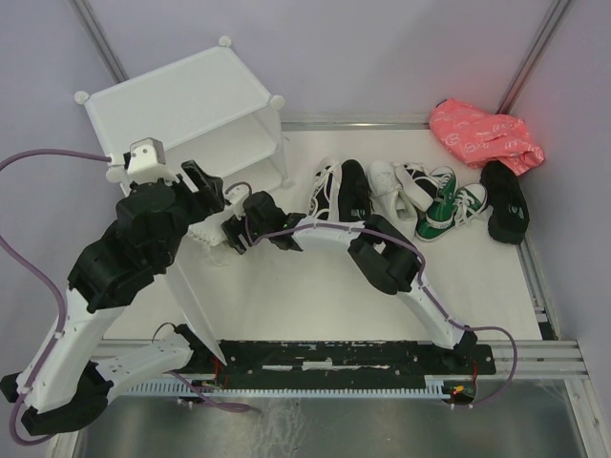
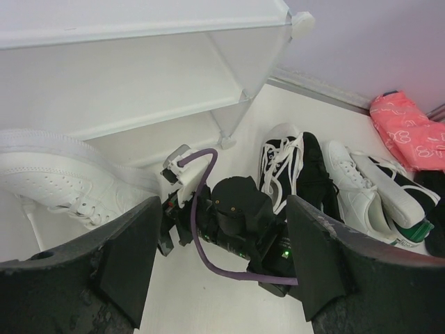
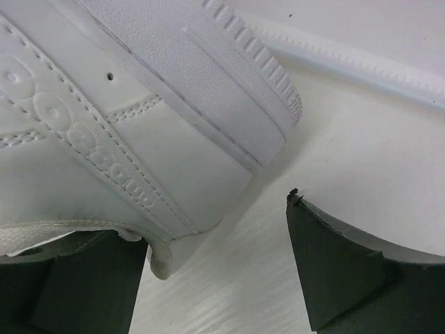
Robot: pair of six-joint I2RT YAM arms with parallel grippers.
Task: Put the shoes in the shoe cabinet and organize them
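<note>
I count one cabinet (image 1: 191, 95) and one pink bag (image 1: 482, 134). For shoes I see two white sneakers, one (image 2: 55, 177) at the cabinet and one (image 1: 387, 179) in the row, two green sneakers (image 1: 441, 215), and at least four black shoes (image 1: 355, 186).

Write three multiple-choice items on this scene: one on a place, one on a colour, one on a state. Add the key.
1. Where does the pink bag lie?
A. far right corner
B. near edge
C. far left corner

2. What colour is the sneaker at the right gripper?
A. green
B. black
C. white

3. How do the right jaws stand?
A. open
B. shut on a lace
C. shut on nothing

Key: 1 A, the top view shows it there. 2 C, the right wrist view shows white leather. 3 A, a wide gap parts them.
</note>
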